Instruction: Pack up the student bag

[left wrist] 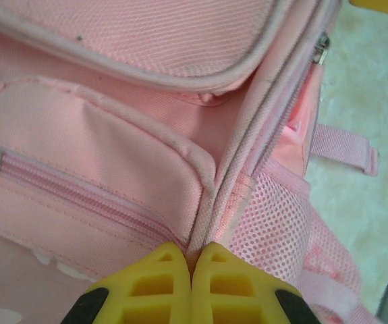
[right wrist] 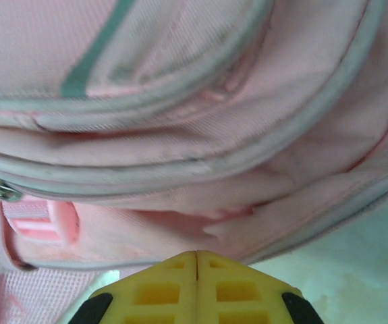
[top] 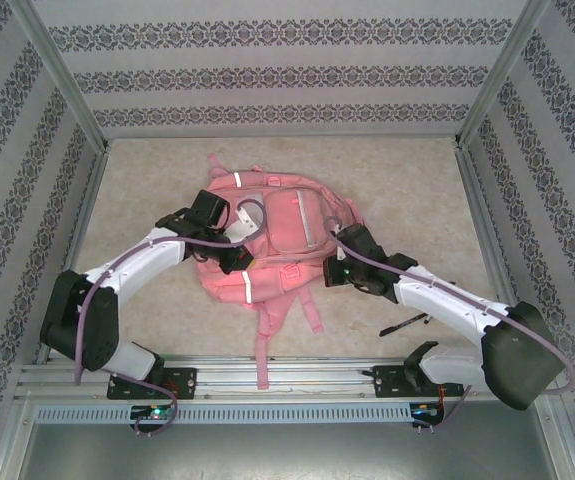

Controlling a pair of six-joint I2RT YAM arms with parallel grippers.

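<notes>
The student bag [top: 272, 235], a soft pink backpack with white reflective strips, lies flat in the middle of the table. My left gripper [top: 235, 258] sits at the bag's near left side. Its yellow fingertips [left wrist: 192, 253] are shut, pinching the piped seam between a zip pocket [left wrist: 92, 189] and the mesh side pocket [left wrist: 274, 223]. My right gripper [top: 335, 270] is at the bag's near right side. It is shut too [right wrist: 197, 255], with its tips empty and just off the bag's lower edge.
A black pen [top: 404, 324] lies on the table right of the bag, near my right arm. The bag's straps [top: 267, 345] trail toward the front rail [top: 287, 375]. Patterned walls and metal posts enclose the table on three sides.
</notes>
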